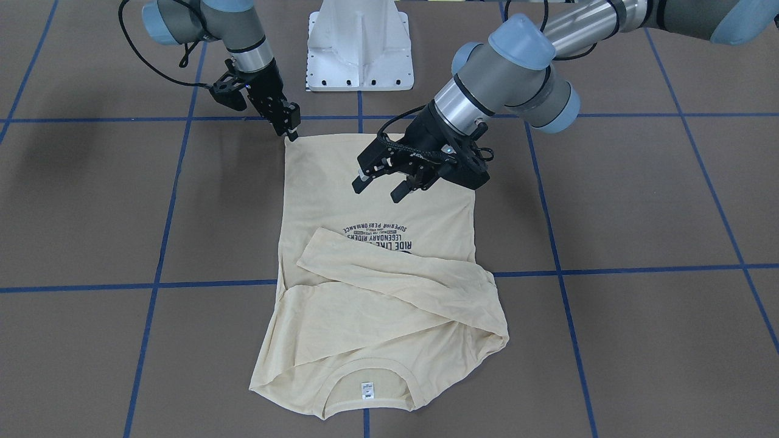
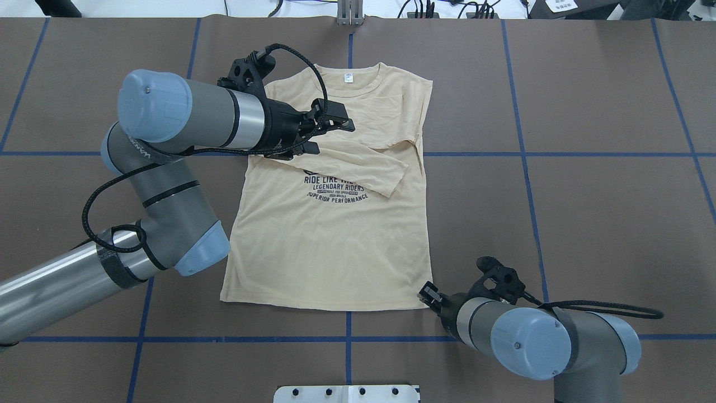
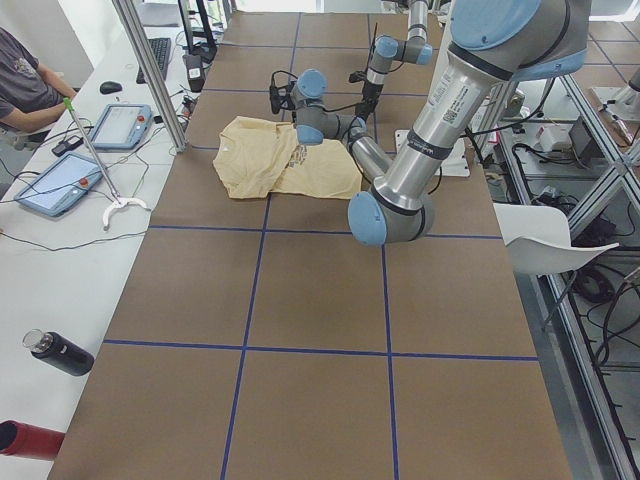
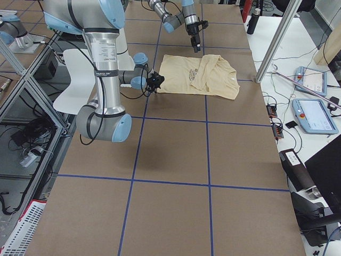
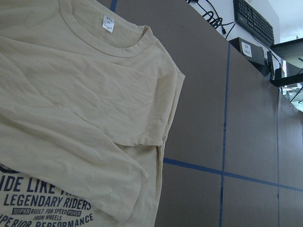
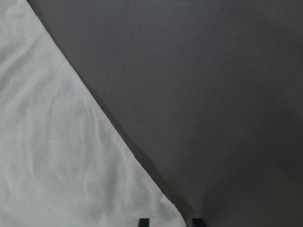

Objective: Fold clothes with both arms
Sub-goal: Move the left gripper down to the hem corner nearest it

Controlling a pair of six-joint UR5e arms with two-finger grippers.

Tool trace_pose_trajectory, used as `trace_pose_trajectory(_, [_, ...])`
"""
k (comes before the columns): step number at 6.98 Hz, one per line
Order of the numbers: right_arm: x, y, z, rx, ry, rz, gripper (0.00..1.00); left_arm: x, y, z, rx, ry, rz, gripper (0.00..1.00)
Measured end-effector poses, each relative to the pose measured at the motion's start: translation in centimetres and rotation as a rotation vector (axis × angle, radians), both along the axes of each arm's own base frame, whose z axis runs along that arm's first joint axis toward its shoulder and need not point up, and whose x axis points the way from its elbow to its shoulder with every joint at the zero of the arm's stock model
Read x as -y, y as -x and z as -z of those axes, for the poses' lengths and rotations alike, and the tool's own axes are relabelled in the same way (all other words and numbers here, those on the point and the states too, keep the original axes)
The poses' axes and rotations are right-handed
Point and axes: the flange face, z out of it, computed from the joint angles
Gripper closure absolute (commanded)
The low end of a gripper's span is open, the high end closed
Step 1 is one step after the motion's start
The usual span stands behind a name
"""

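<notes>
Cream shirt (image 1: 365,328) lies flat on brown table (image 1: 639,213), both sleeves folded across its chest. Left gripper (image 1: 376,191) hovers released above it; right gripper (image 1: 293,135), fingers slightly apart, straddles 1 hem corner.

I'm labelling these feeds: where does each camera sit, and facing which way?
Front-facing: across the table, facing the base; left arm, right arm.
Overhead: behind the base, looking forward and down; both arms.
Exterior left: table's left end, looking along it; left arm nearest.
Exterior right: opposite end; right arm nearest.
Left wrist: looks at shirt collar; no fingers.
Right wrist: looks down at hem corner; fingertips show.
Front-facing and overhead share the open left gripper over the shirt.
</notes>
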Motion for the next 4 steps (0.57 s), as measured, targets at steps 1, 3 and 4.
trace_pose_trajectory(1, [-0.03,0.1,0.01,0.0,0.0,0.0,0.23,-0.03,0.04,-0.09,0.0,0.001,0.0,0.09])
trace_pose_trajectory(3, [-0.06,0.22,-0.01,-0.001,0.0,0.001,0.33,-0.07,0.09,-0.15,0.0,0.001,0.0,0.09])
trace_pose_trajectory(4, [-0.07,0.26,0.0,-0.001,0.0,0.001,0.34,-0.08,0.1,-0.15,0.0,0.001,0.0,0.09])
